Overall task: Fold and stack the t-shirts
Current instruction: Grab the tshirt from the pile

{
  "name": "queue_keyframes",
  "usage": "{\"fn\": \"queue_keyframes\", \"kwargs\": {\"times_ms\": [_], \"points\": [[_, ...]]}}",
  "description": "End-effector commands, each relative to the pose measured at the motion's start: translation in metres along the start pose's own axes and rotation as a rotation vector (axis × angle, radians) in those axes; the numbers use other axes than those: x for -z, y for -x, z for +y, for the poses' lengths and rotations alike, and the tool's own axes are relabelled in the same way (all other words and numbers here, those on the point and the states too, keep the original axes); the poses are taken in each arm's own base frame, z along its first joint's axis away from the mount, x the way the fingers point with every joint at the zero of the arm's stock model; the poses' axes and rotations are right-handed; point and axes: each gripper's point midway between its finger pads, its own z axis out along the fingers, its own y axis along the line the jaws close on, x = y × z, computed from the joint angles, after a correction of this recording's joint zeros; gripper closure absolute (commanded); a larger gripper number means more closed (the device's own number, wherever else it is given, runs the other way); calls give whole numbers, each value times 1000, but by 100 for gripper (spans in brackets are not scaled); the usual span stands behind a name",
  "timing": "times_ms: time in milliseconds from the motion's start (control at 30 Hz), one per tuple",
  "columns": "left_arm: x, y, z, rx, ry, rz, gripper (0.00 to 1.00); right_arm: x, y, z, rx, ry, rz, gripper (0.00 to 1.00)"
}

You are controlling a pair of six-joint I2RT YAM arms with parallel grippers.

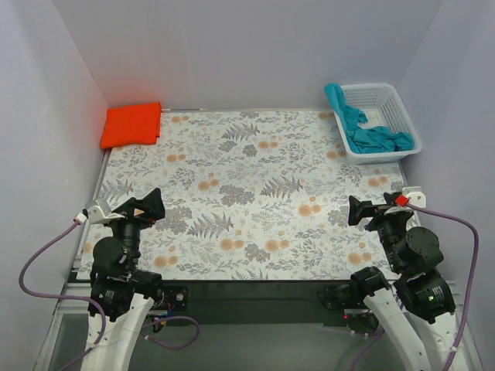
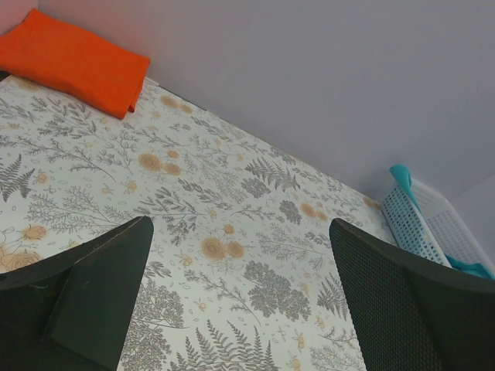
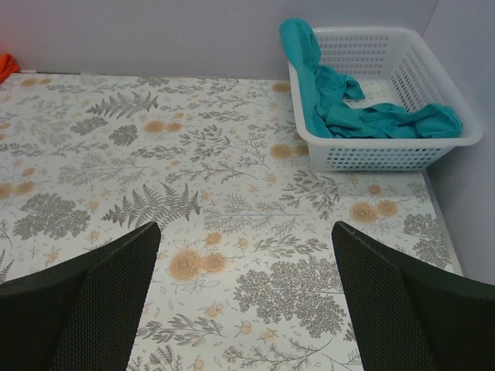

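Top external view: orange t-shirt [image 1: 131, 124] is folded far left, teal t-shirt [image 1: 371, 139] is bunched in far-right basket [image 1: 389, 90], which could be dragged by snagged cloth; left gripper [image 1: 147, 207] and right gripper [image 1: 358, 210] are spread empty.

The table [image 1: 255, 201] in front of me has a cover with gray leaves and little orange flowers all over it. A folded orange-red t-shirt [image 1: 132, 124] lies flat in the far left corner, right by the wall. A white basket [image 1: 383, 154] sits in the far right corner. The two are well apart.
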Motion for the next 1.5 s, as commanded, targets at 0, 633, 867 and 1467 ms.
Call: {"fn": "queue_keyframes", "kwargs": {"times_ms": [0, 633, 867, 1467], "points": [[-2, 0, 0, 0, 5, -5, 2, -10, 21, 7, -18, 21, -58, 2], [-4, -11, -5, 6, -36, 32, 2, -232, 28, -14, 36, -170, 235, 5], [-6, -15, -7, 0, -48, 45, 2, -310, -4, -102, -84, -280, 326, 13], [-18, -39, -1, -44, -13, 147, 2, -394, -210, -187, -208, -300, 656, 33]]}}
